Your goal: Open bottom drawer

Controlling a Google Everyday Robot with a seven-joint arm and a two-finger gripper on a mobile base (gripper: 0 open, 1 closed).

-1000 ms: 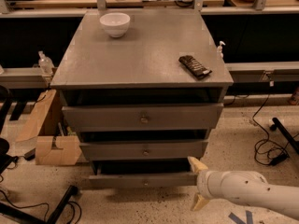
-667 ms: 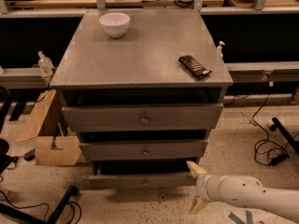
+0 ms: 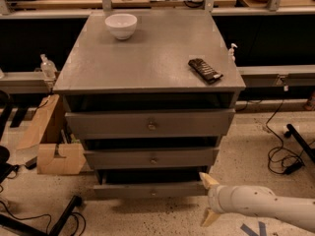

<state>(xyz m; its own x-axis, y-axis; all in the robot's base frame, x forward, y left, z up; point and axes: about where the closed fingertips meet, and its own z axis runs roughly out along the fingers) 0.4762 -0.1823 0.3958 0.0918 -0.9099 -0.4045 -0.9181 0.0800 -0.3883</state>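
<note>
Gripper (image 3: 208, 199) is low at the cabinet's front right corner, fingers (image 3: 208, 180) spread wide, nothing between them. The bottom drawer (image 3: 142, 190) sits just left of the upper fingertip. Whether they touch, I cannot tell. Its round knob (image 3: 154, 193) is further left.

Gripper (image 3: 206, 199) sits at the bottom drawer (image 3: 147, 191)'s right end, can't tell if it's touching. Its arm (image 3: 266, 208) gets cut off at the right edge, and the drawer's inside is too dark to see.

White tubular arm (image 3: 261, 205), dark specks; cream claw (image 3: 208, 199) lower right.
</note>
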